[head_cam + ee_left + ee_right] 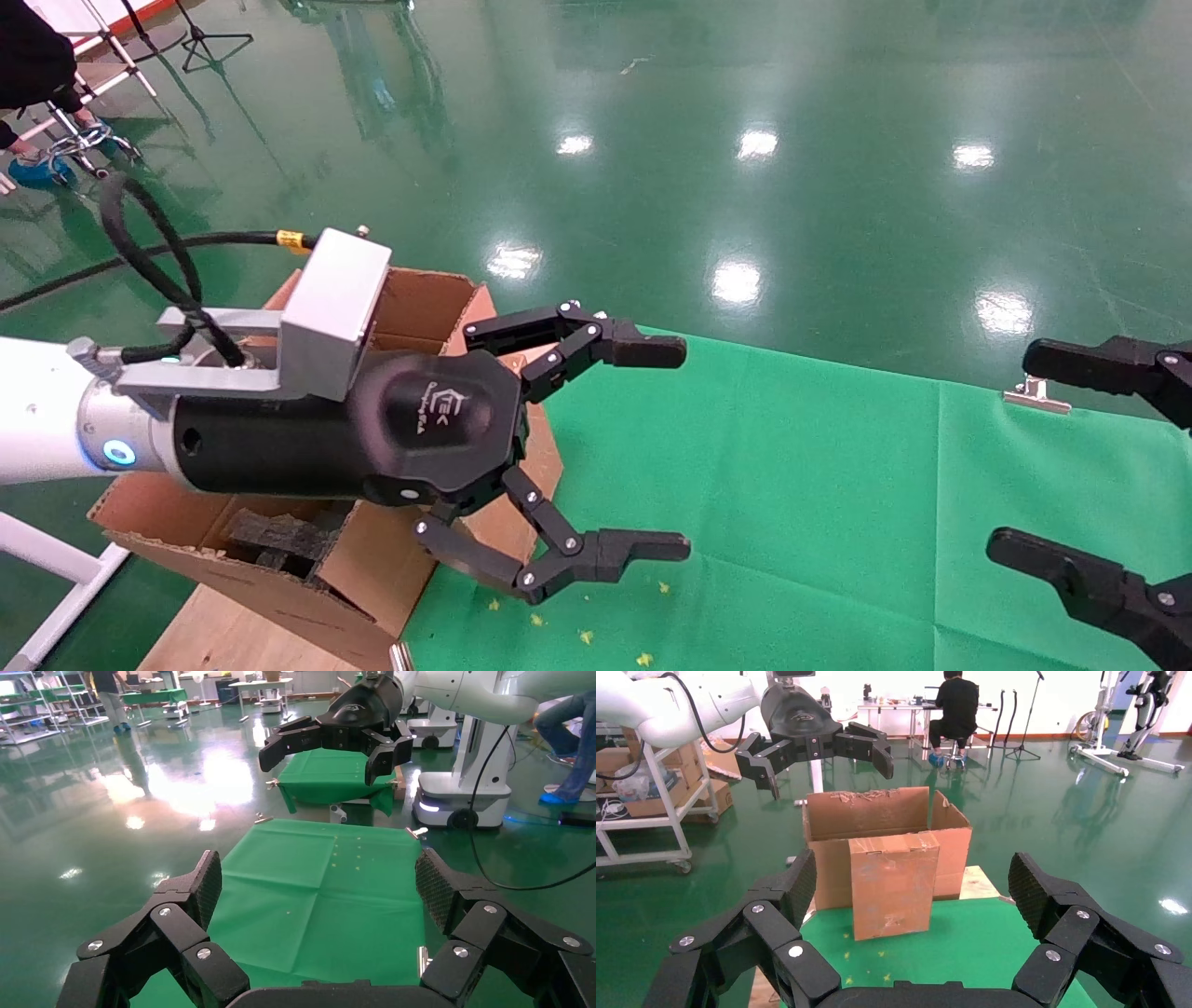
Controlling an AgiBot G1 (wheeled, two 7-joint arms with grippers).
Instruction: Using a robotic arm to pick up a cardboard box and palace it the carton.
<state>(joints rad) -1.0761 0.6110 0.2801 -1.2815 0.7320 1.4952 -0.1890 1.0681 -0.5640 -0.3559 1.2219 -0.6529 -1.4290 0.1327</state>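
Left hand (610, 457) spread wide and empty above the carton (307, 550), right hand (1099, 457) likewise unclenched, cardboard box against the carton fully visible only from right wrist

1. On the worktop (838, 522), far left end: the carton (419, 308), flaps up, foam blocks (275, 536) inside at its near end.
2. Above the carton and over its right wall: the robotic arm (37, 410), reaching rightward, its gripper (643, 447) past the carton's right side, over the worktop, jaws spread wide, nothing between them.
3. At the right edge, well apart from the carton: the right gripper (1052, 457), jaws spread, over the worktop's right end.
4. On the worktop's far edge, just beside the right gripper: a clip (1036, 395).
5. Leaning upright against the carton's right wall: the cardboard box (893, 884), on the worktop.
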